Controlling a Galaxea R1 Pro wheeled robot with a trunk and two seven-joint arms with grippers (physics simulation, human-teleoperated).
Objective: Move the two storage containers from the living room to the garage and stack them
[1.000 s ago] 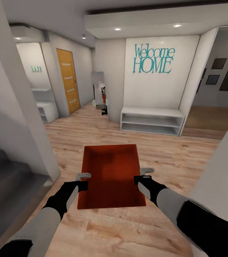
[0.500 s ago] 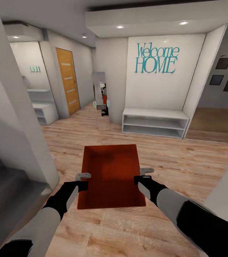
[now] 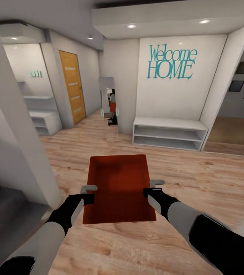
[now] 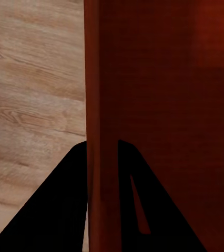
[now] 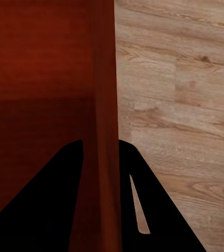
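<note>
One orange-red storage container hangs level over light wood plank flooring, held between both arms in the head view. My left gripper is shut on its left wall and my right gripper on its right wall. In the left wrist view the wall runs between the dark fingers of the left gripper. The right wrist view has the opposite wall pinched by the right gripper. The bin is empty inside.
A white wall corner stands close on the left. Ahead are a white shelf bench under "Welcome HOME" lettering, a leaning mirror, and a wooden door with frosted strips at the far left. A doorway opens at right.
The whole view has shifted: the bench and lettering sit slightly nearer and further right, so the camera has moved. The container and both grippers keep the same hold.
</note>
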